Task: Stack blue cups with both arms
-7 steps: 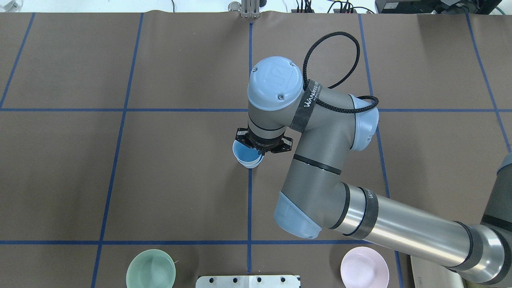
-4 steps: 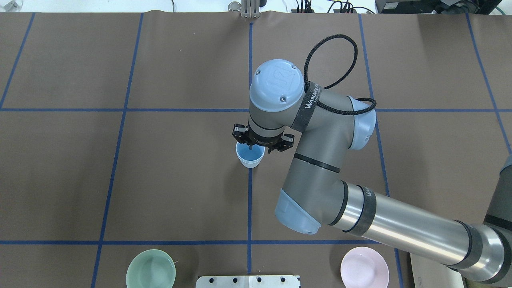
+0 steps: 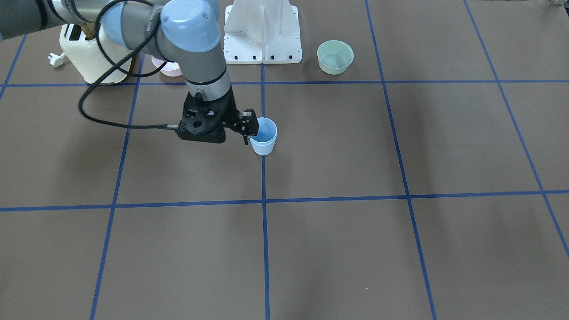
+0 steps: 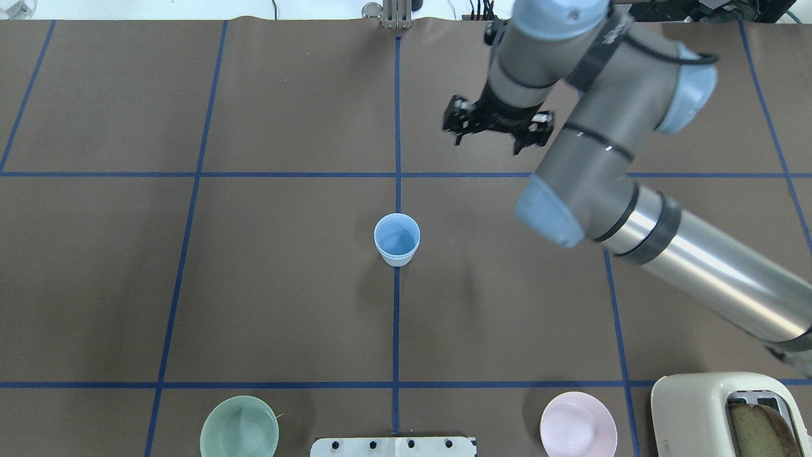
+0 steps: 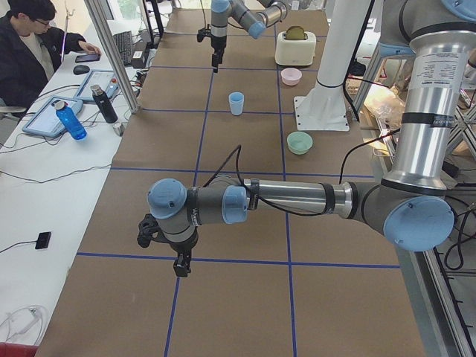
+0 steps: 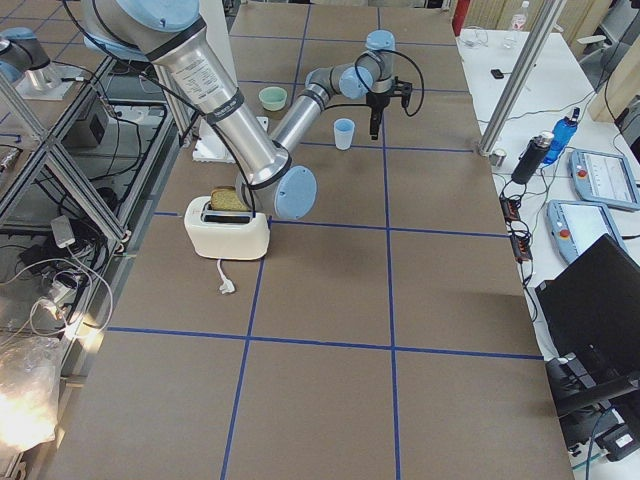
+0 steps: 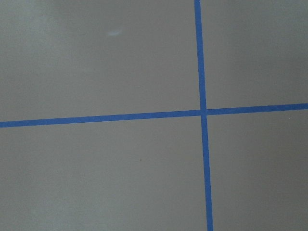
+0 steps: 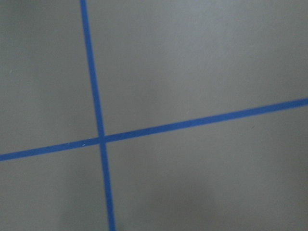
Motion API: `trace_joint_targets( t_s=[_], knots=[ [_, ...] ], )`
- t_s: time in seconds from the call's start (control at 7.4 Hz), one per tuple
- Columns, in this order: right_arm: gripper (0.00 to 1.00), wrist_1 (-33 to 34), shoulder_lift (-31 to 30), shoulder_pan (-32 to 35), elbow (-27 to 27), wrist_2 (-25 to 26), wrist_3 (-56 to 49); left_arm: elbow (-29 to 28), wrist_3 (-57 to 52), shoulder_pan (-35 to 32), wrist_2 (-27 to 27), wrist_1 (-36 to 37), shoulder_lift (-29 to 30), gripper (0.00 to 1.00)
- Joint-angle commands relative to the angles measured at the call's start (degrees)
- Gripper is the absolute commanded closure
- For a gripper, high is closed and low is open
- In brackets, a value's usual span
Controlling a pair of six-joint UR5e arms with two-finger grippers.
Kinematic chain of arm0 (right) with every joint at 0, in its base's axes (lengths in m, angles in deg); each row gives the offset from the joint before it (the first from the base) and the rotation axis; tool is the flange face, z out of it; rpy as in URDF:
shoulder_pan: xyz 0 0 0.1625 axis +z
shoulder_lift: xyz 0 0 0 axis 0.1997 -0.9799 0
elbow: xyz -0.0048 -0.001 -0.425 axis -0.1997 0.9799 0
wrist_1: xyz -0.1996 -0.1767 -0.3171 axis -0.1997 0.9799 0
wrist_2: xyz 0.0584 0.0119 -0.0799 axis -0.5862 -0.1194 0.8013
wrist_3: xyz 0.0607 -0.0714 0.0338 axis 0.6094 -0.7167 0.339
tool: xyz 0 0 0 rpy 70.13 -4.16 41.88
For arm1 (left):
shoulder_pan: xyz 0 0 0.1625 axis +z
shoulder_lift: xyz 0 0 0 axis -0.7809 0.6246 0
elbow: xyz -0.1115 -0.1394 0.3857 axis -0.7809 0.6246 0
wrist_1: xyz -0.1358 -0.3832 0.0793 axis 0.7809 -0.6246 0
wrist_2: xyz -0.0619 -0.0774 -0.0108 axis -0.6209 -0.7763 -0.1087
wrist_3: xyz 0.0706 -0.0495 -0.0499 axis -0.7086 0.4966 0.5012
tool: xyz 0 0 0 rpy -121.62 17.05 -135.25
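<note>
1. Position: blue cups [image 4: 397, 240] stand upright mid-table on the table [image 4: 285, 298], right on the centre tape line [image 4: 396, 324]. They read as one tumbler shape, open end up, bright blue inside. Can't tell from these views whether two are nested.
2. Right gripper [image 4: 488, 138]: fingers spread wide, nothing between them, clear of the cups.
3. Right arm [image 4: 634, 209] enters from the lower right of the overhead view, wrist high and close to the camera. The gripper is on the far side of the cups from the robot base. Both side views show it in the air above the table, fingers pointing down. In the front view one finger overlaps the cup rim, but the side views show a clear gap.
4. Left gripper [image 5: 178, 262]: visible only in the left side view, on the left arm [image 5: 297, 199], pointing down near a tape crossing and well apart from the cups. Its fingers are spread.
5. Wrist cams: both show only brown table surface and a blue tape crossing. The right one is blurred.
6. Rest: green bowl [image 4: 239, 431] and pink bowl [image 4: 578, 428] sit at the robot's edge, either side of the white pedestal [image 3: 262, 31]. Cream toaster [image 4: 698, 406] is just beside the pink bowl, with a bread slice [image 4: 758, 431] in its slot.
</note>
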Motion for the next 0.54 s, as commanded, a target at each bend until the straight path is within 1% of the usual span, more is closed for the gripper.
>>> trace_joint_targets(
  t_s=[0.0,0.27,0.41],
  knots=[
    [0.0,0.3,-9.9,16.9,1.5,-9.2,-27.3,-0.6,0.0,0.0,0.1,-0.1,-0.3,0.02],
    [0.0,0.3,-19.0,25.3,2.3,-10.0,-44.4,0.9,-0.6,0.0,0.0,-0.4,-1.2,0.02],
    [0.0,0.2,-24.8,29.3,2.3,-9.9,-53.9,1.9,-0.6,0.0,0.1,-0.3,-1.4,0.02]
  ],
)
